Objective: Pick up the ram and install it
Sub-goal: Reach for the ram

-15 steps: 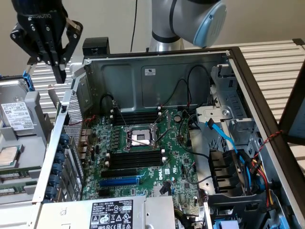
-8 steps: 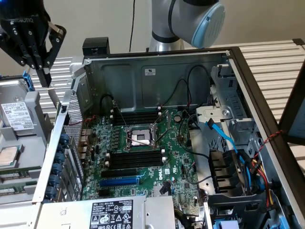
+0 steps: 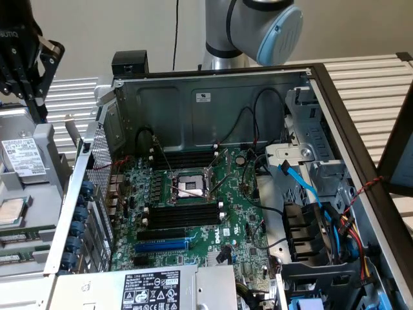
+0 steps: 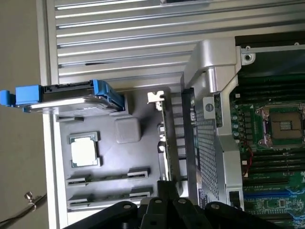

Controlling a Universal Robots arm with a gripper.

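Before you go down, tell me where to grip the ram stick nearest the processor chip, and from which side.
Grip the ram at the middle of its long upper edge, coming straight down, jaws across its thin faces. It seems to stand on edge in the grey tray, with holders capping both ends, so only the mid-span looks free.

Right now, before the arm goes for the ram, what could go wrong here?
1. The ram lies in the tray close beside the processor chip; the gripper might knock the chip.
2. The processor socket stands open between the memory slots; a misaligned stick might hit it.
3. The case wall stands between tray and board and could catch the stick.
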